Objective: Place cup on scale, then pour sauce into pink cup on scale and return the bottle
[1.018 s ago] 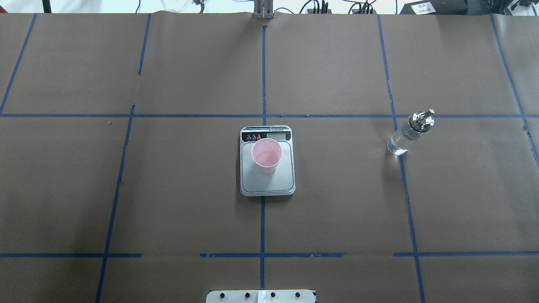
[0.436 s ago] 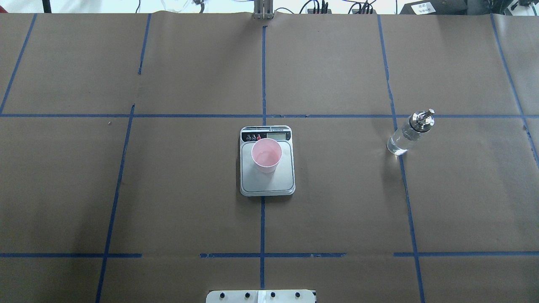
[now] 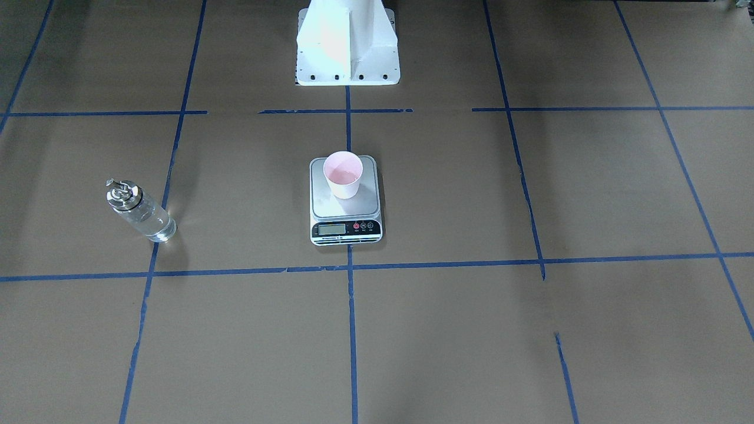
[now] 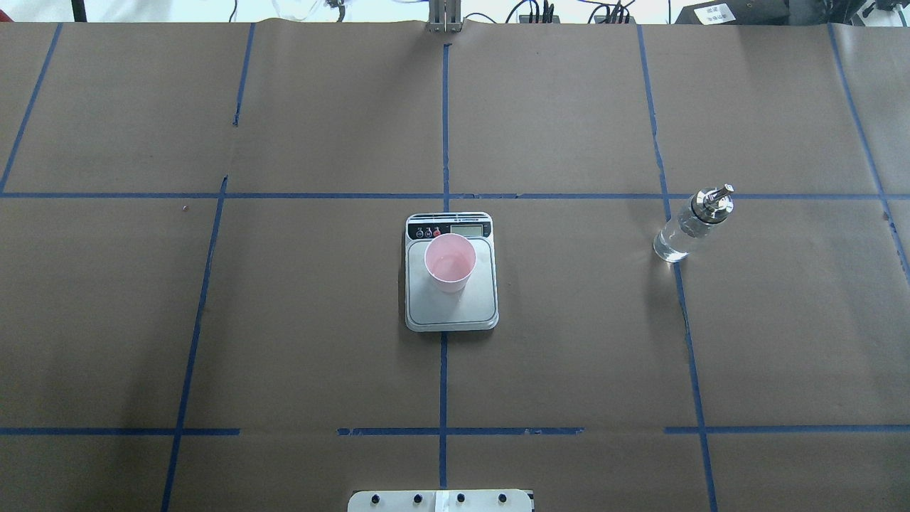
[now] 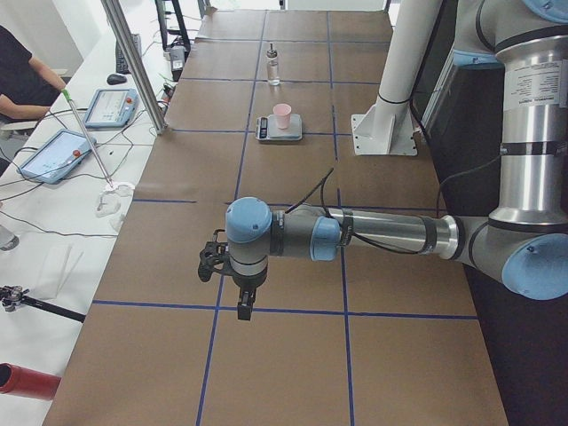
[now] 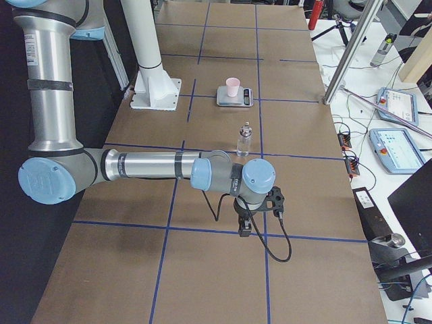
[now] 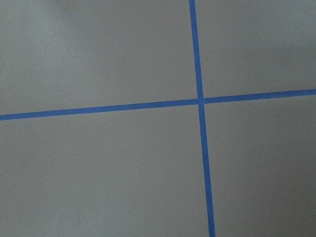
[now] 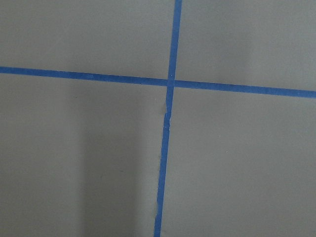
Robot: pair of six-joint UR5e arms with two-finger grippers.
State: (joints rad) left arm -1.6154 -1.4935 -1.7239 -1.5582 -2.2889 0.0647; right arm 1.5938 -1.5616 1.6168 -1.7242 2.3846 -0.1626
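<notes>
The pale pink cup (image 4: 449, 263) stands upright on the silver scale (image 4: 455, 309) at the table's middle, also in the front view (image 3: 343, 174). The clear bottle (image 4: 686, 231) with its silver spout cap stands upright on the table to the right, apart from the scale; clear sauce (image 3: 154, 227) shows in its lower part. My left gripper (image 5: 244, 306) shows only in the exterior left view, hanging over the table's left end, far from both. My right gripper (image 6: 244, 226) shows only in the exterior right view, near the table's right end, short of the bottle (image 6: 244, 140). I cannot tell whether either is open or shut.
Brown paper with blue tape lines (image 4: 443, 128) covers the table. The robot's white base (image 3: 347, 41) stands behind the scale. Tablets (image 5: 108, 105) and cables lie on the side bench, where a person (image 5: 22, 75) sits. Both wrist views show only paper and tape.
</notes>
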